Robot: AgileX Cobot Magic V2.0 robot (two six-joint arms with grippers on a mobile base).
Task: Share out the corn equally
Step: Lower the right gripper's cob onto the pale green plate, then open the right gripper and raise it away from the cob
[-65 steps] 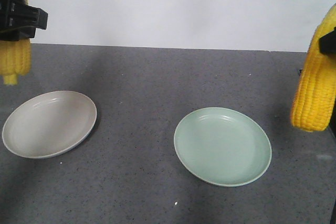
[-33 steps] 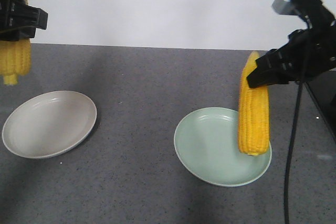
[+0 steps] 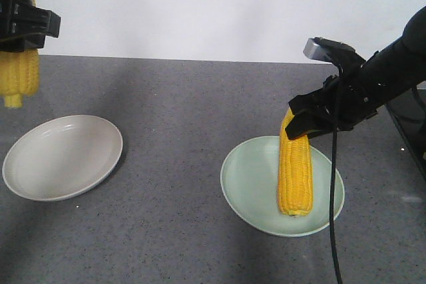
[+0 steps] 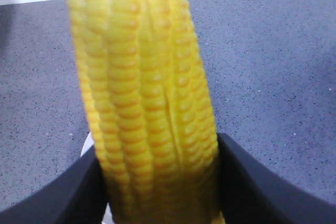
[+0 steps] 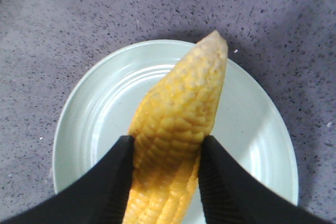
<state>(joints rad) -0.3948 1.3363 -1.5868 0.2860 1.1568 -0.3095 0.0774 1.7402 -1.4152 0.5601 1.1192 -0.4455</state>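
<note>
Two yellow cobs of corn are each held by a gripper. My left gripper (image 3: 20,28) is shut on one corn cob (image 3: 18,74), which hangs upright at the far left, above and behind the beige plate (image 3: 63,157). In the left wrist view this corn (image 4: 147,93) fills the frame between the black fingers (image 4: 79,187). My right gripper (image 3: 311,119) is shut on the other corn cob (image 3: 295,171), tilted with its lower end on or just above the pale green plate (image 3: 249,177). The right wrist view shows the corn (image 5: 178,119) over that plate (image 5: 94,124).
Both plates sit on a grey speckled tabletop (image 3: 180,111) with a white wall behind it. A black cable (image 3: 333,231) hangs from the right arm across the green plate's right side. A dark object (image 3: 413,131) lies at the right edge.
My right arm has swung in from the right edge and come down, carrying its corn over the green plate and tilting it. The left arm and its corn have not moved.
</note>
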